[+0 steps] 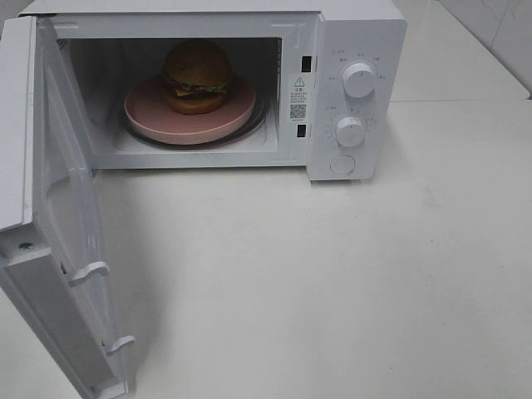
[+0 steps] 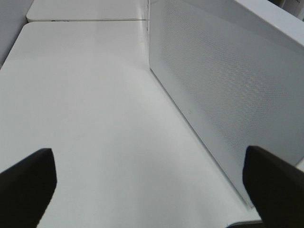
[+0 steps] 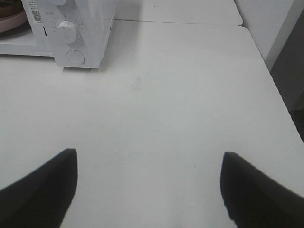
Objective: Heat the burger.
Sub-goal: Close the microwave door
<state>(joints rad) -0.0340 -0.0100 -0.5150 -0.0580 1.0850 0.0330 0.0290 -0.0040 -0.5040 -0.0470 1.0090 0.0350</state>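
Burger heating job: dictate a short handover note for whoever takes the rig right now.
Left gripper: open, empty, beside the outer face of the open door.
Right gripper: open, empty, over the table, off the control side of the microwave.
Burger: on the pink plate inside the microwave.
Done: burger loaded.
Left: shut the door, then probably turn the dials to start heating.
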